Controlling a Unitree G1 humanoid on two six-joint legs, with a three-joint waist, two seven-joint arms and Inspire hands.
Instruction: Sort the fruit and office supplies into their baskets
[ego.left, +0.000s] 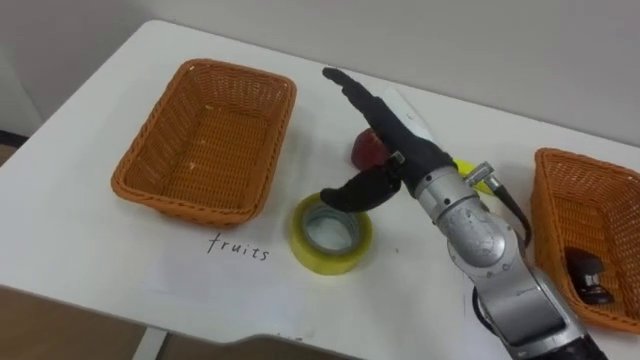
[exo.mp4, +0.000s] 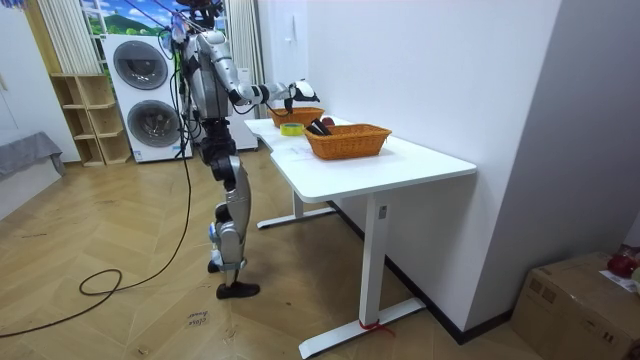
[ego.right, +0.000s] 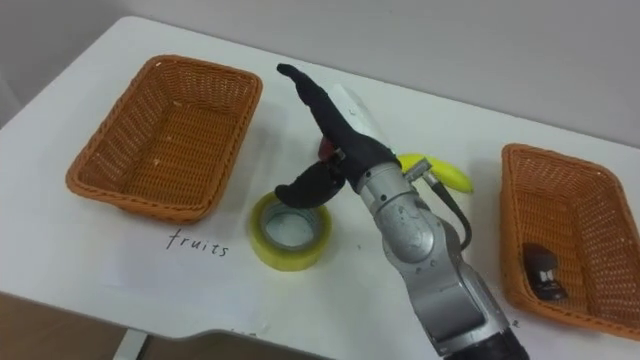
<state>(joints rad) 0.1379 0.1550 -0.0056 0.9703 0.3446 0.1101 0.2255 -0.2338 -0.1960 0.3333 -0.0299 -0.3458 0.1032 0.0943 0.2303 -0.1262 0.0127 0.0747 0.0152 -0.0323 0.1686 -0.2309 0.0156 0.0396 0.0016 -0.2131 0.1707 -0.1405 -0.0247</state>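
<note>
Right hand (ego.left: 405, 148) of the humanoid reaches over the white table (ego.left: 80, 230), fingers (ego.left: 352, 90) straight and spread from the thumb, gripping nothing, the thumb hanging just above a yellow tape roll (ego.left: 330, 258) at the near middle. A red fruit (ego.left: 364, 150) lies just beyond the roll, partly hidden by the palm; a yellow fruit (ego.right: 442, 173) shows right of the wrist. The left basket (ego.left: 180, 200) sits behind a handwritten label (ego.left: 238, 248), while the right basket (ego.left: 560, 220) holds a small dark object (ego.left: 590, 277). Room view: the robot stands at the table's long left side
</note>
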